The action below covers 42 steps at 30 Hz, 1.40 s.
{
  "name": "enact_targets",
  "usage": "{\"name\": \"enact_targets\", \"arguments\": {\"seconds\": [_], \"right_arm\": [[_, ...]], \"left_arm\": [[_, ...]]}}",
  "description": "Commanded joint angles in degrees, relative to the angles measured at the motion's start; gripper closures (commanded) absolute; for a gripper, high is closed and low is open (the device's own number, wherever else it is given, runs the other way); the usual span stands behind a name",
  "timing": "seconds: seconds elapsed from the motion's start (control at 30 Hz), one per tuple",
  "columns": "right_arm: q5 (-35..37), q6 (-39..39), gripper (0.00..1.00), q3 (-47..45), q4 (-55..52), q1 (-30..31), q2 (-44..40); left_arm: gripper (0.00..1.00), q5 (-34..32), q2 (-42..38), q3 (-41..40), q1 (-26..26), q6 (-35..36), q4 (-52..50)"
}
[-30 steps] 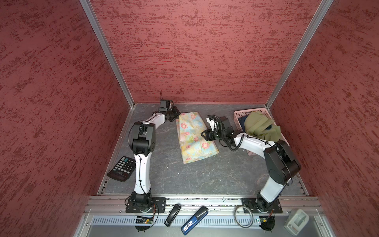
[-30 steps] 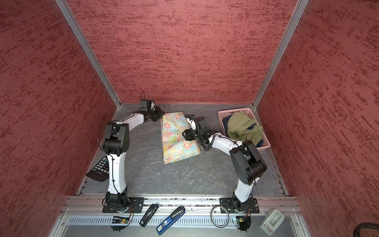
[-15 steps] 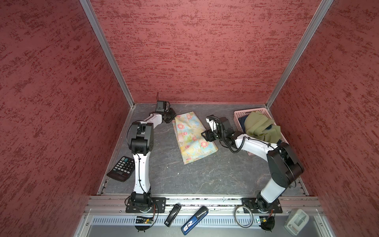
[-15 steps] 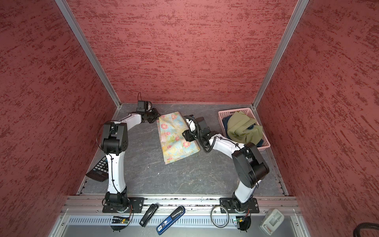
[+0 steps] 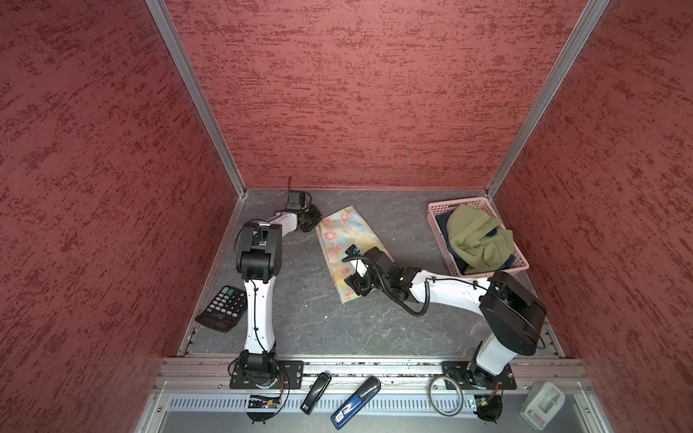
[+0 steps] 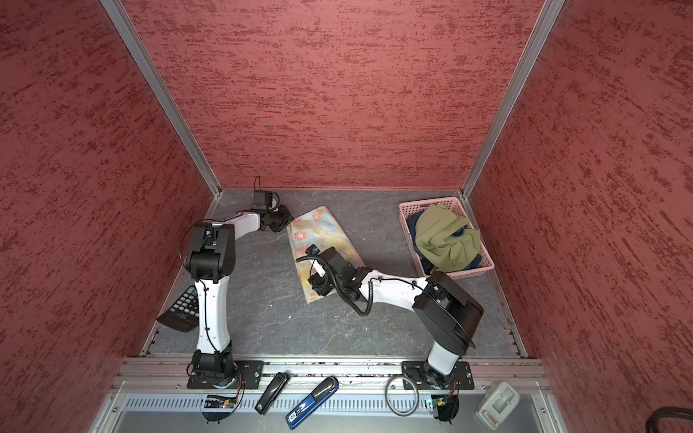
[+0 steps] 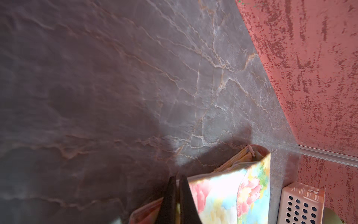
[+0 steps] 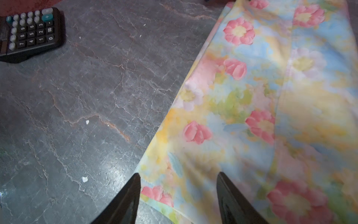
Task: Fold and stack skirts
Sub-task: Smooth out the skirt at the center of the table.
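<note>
The left arm, elbow raised, stretches low to the far corner of the floral skirt (image 5: pixel 347 240), and the left claw (image 7: pixel 176 177) is pinched shut on that hem (cloth shows on either side of it). The right arm reaches over the skirt's near end on the tabletop (image 5: pixel 300 318). The right claw (image 8: pixel 178 174) gapes empty astride the skirt's edge. The olive-green skirt (image 5: pixel 476 236) lies heaped on the denim skirt (image 5: pixel 454 258) in the pink basket (image 5: pixel 437 210), well apart from the floral skirt.

The pastel floral skirt (image 5: pixel 347 243), folded into a broad panel, lies slanted from near the surface's far-left corner toward its middle. The olive-green skirt (image 5: pixel 476 240) sits crumpled over the dark-blue denim skirt (image 5: pixel 441 226) inside the pink basket (image 5: pixel 435 210) at the far-right corner.
</note>
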Motion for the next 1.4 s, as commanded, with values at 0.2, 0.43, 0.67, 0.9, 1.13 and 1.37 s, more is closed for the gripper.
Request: {"name": "enact_targets", "arguments": {"seconds": [0.2,0.43,0.67,0.9,1.13,1.37], "right_arm": [[7.63,0.23,0.37,-0.04,1.24,5.78,2.12],[7.63,2.25,0.41,1.94,1.45,7.39,7.51],[8.37,3.15,0.48,3.87,1.78,7.67,9.82],[9.20,4.75,0.64,3.97,2.61,7.79,11.03],[9.69,4.99,0.96,4.17,2.43,7.73,10.38],[12.04,2.98,1.00,1.20,3.48,6.92,4.25]], "left_arm": [[1.00,0.80,-1.42,-1.74,0.36,1.31,1.05],[1.00,1.10,-1.68,-2.21,0.19,1.05,1.68],[1.00,1.56,-1.87,-2.59,0.27,0.82,2.30],[1.00,1.90,-2.01,-2.75,0.18,0.70,2.70],[1.00,2.14,-2.12,-2.65,0.12,0.42,2.83],[1.00,3.23,-2.72,-2.01,0.11,-0.84,3.20]]}}
